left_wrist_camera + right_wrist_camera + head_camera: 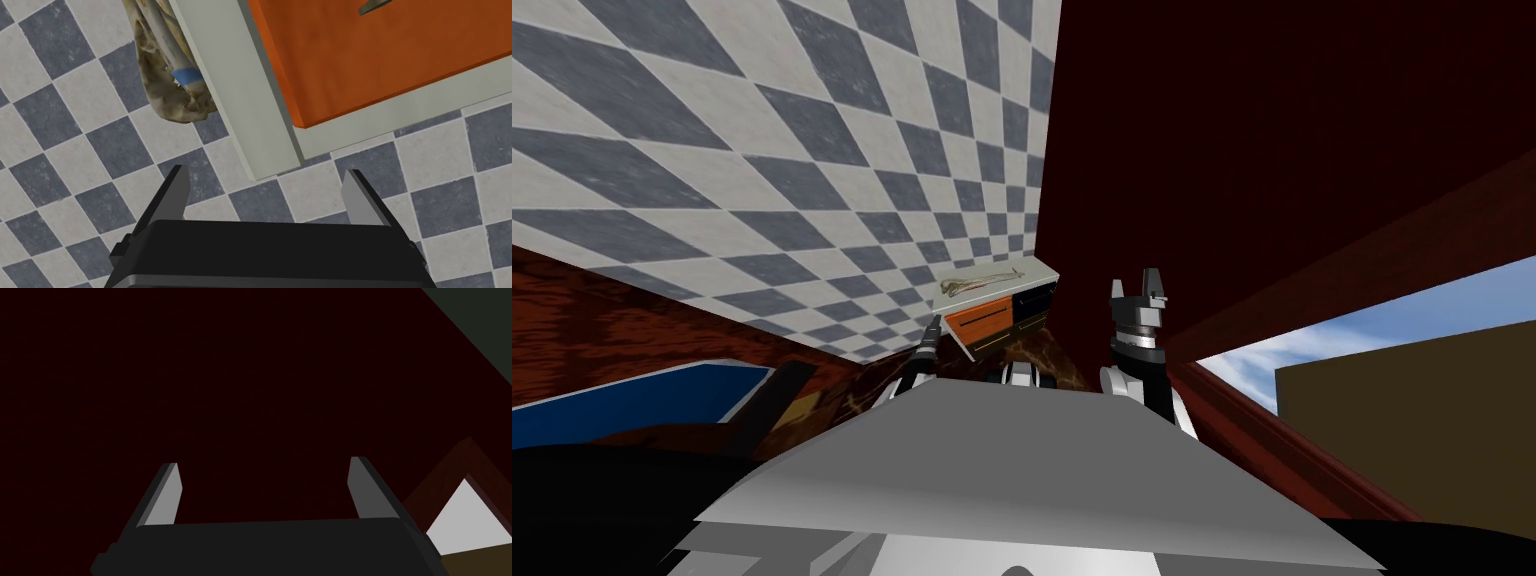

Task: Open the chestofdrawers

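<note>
1. Hovering with fingers spread, the left gripper points at the white chest of drawers by the checkered wall, probably lining up on its orange drawer front.
2. The right gripper, fingers also apart, hangs idle beside the dark red wall.
3. No readable writing anywhere.

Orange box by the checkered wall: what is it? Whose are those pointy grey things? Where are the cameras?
It is a chest of drawers with a white frame and orange fronts, by the grey-and-white checkered wall. One camera sits on the robot's head, one on each hand. The pointy things are gripper fingers. The left gripper is open, empty, near the chest's corner. The right gripper is open before a dark red wall. A crumpled tan thing with a blue band sits against the chest.
</note>
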